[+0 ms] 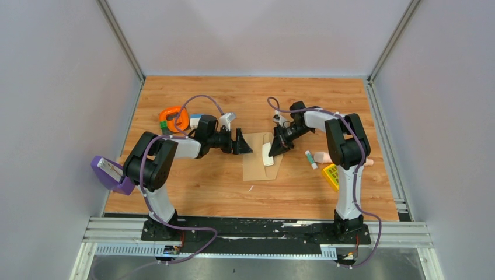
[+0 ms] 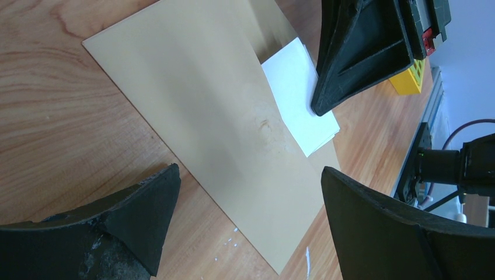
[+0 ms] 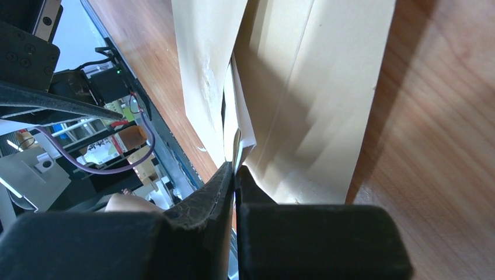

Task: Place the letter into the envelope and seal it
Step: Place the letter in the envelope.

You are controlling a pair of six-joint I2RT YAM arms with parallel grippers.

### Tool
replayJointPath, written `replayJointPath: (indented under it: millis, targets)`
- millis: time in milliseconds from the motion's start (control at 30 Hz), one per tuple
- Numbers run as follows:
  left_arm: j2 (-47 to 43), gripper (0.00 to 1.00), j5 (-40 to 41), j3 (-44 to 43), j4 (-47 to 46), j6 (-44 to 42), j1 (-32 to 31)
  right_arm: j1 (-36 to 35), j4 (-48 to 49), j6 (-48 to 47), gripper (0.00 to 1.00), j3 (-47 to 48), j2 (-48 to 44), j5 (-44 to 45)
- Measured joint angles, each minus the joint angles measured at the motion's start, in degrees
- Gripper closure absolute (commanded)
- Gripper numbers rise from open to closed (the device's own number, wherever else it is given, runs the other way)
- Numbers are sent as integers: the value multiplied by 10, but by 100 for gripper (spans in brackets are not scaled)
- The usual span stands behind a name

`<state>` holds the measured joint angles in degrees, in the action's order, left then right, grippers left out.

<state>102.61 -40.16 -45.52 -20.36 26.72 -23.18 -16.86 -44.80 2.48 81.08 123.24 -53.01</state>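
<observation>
Kraft envelope (image 2: 204, 116), letter (image 2: 300, 102) half-in, right pincer (image 3: 236, 170) pinching

Bare table (image 1: 233, 195) nearside; envelope (image 1: 257, 169) hemmed by left gripper (image 1: 248, 144), right gripper (image 1: 274, 150)

You've got 2 tools: 1 left tool (image 1: 243, 143), 1 right tool (image 1: 274, 148), both over 1 bench (image 1: 198, 192). Paper: 1 envelope (image 1: 260, 168), 1 letter (image 1: 268, 154). Misc. you can count: 1 orange ring obj (image 1: 175, 119), 1 purple obj (image 1: 111, 174), 1 white-green stick (image 1: 311, 159), 1 pink obj (image 1: 323, 157), 1 yellow block (image 1: 331, 176).
</observation>
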Motion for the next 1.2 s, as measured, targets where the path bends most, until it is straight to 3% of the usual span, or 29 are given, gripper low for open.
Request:
replayJointPath:
  millis: [500, 1200]
  targets:
    - [-1, 0, 2, 0, 3, -3, 0, 1, 30, 34, 100, 0, 0, 5]
    - [-1, 0, 0, 0, 3, -5, -1, 6, 69, 69, 99, 0, 2, 4]
